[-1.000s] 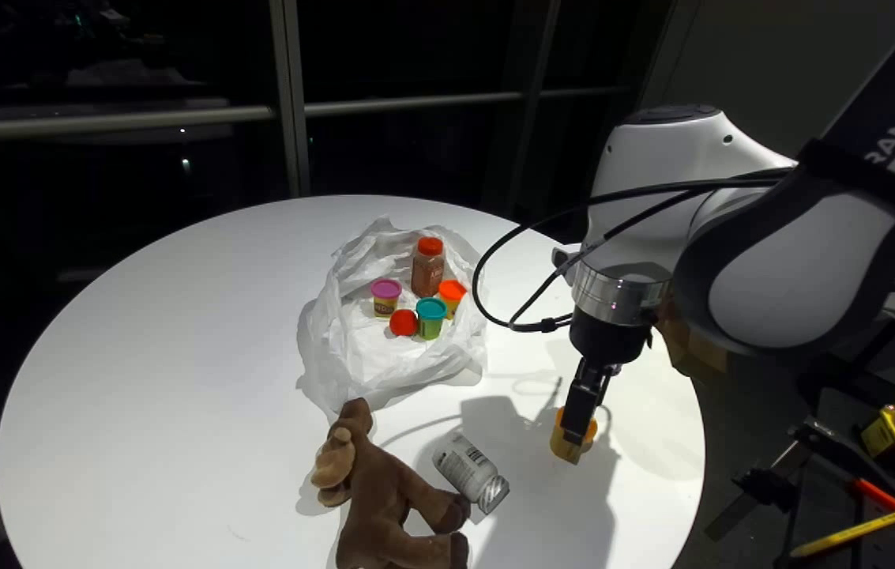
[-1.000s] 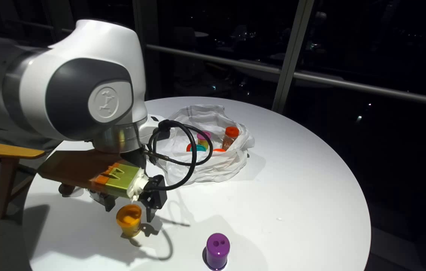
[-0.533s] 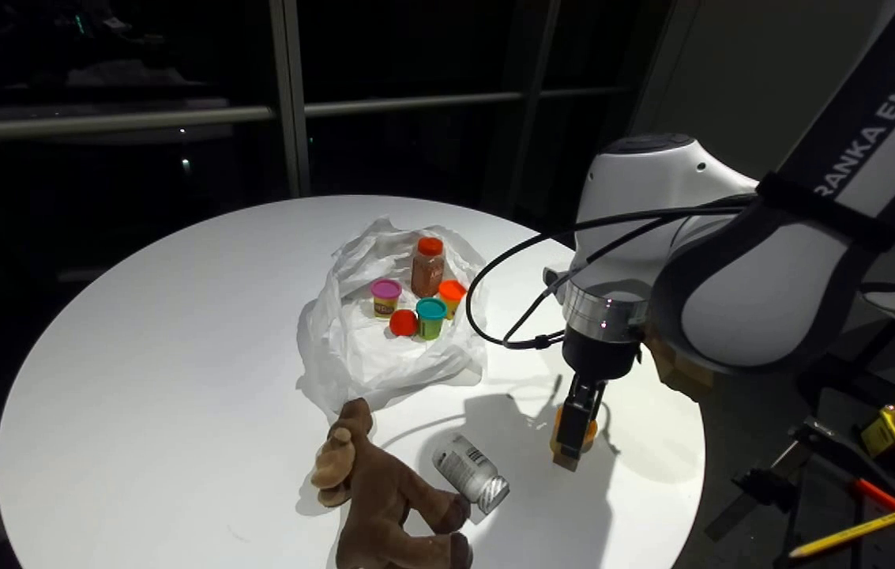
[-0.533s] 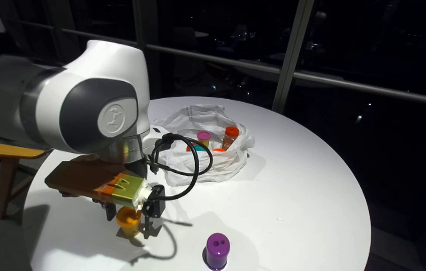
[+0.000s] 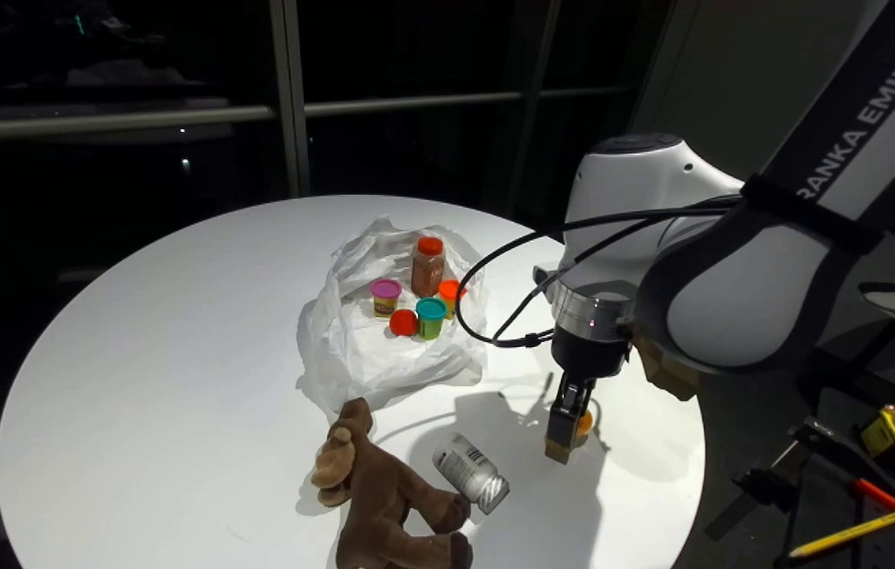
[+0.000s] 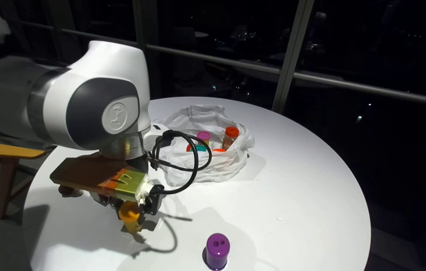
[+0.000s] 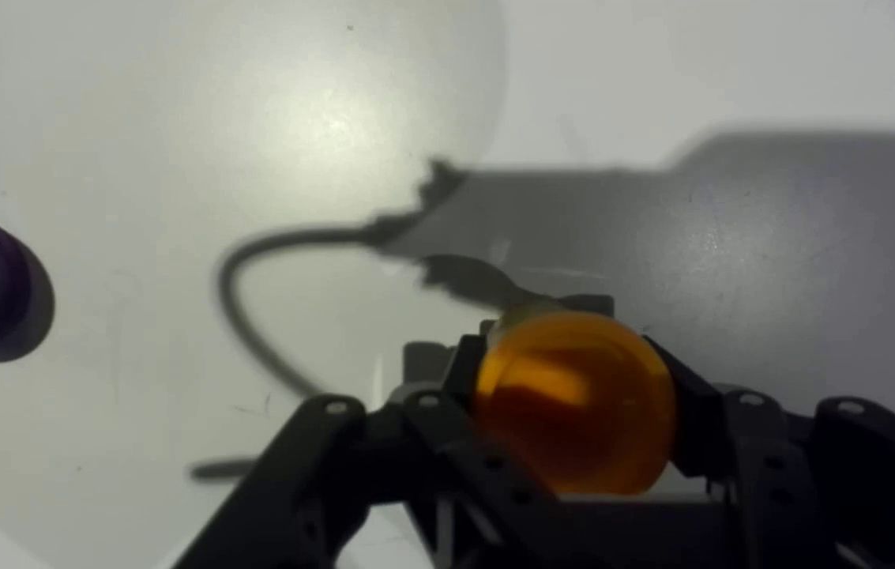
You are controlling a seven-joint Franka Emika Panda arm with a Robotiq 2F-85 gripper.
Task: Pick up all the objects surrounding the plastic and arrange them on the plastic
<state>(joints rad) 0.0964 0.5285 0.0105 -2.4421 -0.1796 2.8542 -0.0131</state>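
Tub (image 7: 577, 411), orange-lidded, clamped between 2 fingers (image 7: 698, 427) of end effector (image 7: 573, 387)

Office or lab, unclear which: robot arm (image 6: 102, 109), round white table (image 6: 295, 188), dark windows (image 5: 408, 55)

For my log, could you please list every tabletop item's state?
Yellow tub: lidded, jaws closed on it
Plastic bag: open
Capped jar: upright
Pink-lidded tub: upright
Teal-lidded tub: upright
Orange-lidded tub: upright
Red thing: orientation unclear
White bottle: on its side
Plush toy: lying down
Purple container: upright
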